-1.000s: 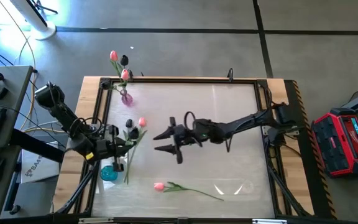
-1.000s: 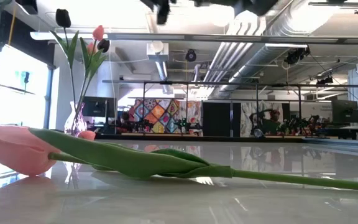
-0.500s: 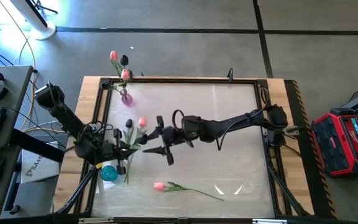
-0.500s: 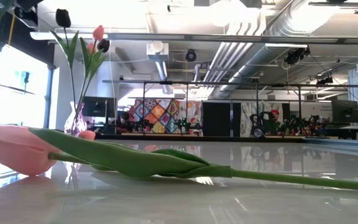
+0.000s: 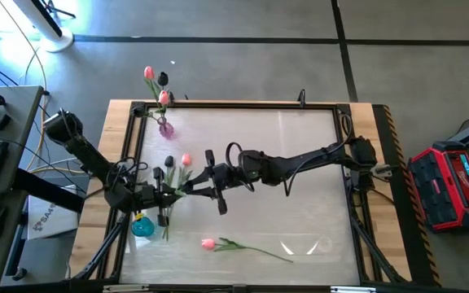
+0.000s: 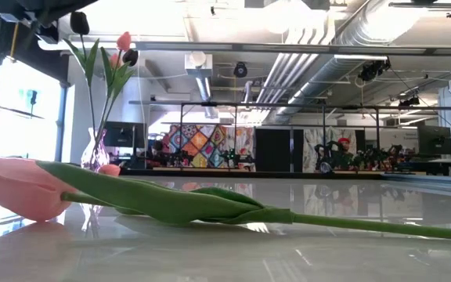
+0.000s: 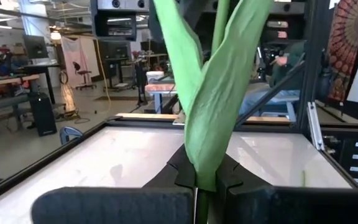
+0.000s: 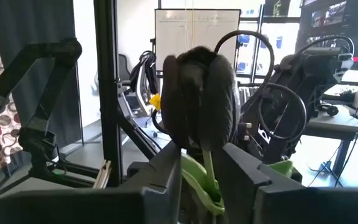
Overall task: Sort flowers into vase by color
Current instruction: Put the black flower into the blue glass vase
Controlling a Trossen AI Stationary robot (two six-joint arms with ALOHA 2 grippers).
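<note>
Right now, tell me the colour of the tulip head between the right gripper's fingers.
Dark, nearly black tulip head, clearest in the right wrist view.

White glossy desk [image 6: 304, 251]: smooth, mirror-like, reflects the room; matt black metal frame [image 5: 218, 105] over a bare wood rim [image 5: 116, 110]. Clear purple glass vase [image 5: 166, 128], glossy. Pink tulip [image 6: 22, 188]: soft matt cloth-like head, waxy green plastic-looking leaf [image 7: 219, 93]. Dark near-black tulip head [image 8: 199, 96]: matt, velvety.

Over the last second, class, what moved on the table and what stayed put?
The right gripper swept from mid-table toward the left gripper, closing around the dark, nearly black tulip held there. The pink tulip lying flat and the small pink glass vase stayed put.
</note>
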